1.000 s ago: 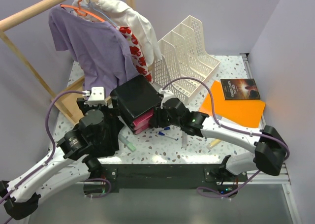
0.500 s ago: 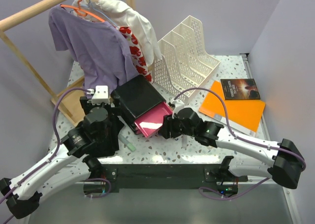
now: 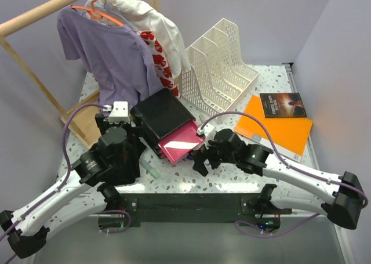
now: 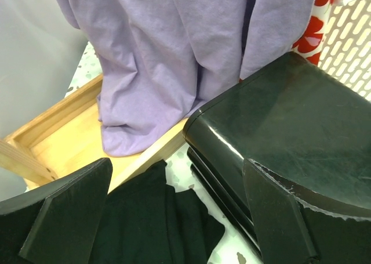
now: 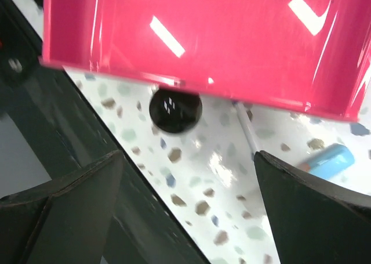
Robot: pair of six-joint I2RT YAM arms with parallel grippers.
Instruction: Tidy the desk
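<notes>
since the pink drawer (image 3: 181, 143) stands drawn out of the black drawer unit (image 3: 162, 114) toward the near edge of the table (image 3: 174, 178), its front lip is found just beyond the right hand (image 5: 188, 156), held apart and empty; the left hand (image 4: 177, 162), also apart, is seen by the unit's left side, farther off.

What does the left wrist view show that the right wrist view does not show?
Only the left wrist view: a purple shirt hanging down onto a wooden rack base, and a black drawer box. Only the right wrist view: a pulled-out pink drawer, a round black knob below it, and a blue pen. Both: the speckled desk, and an open hand holding nothing, the left hand and the right hand.
</notes>
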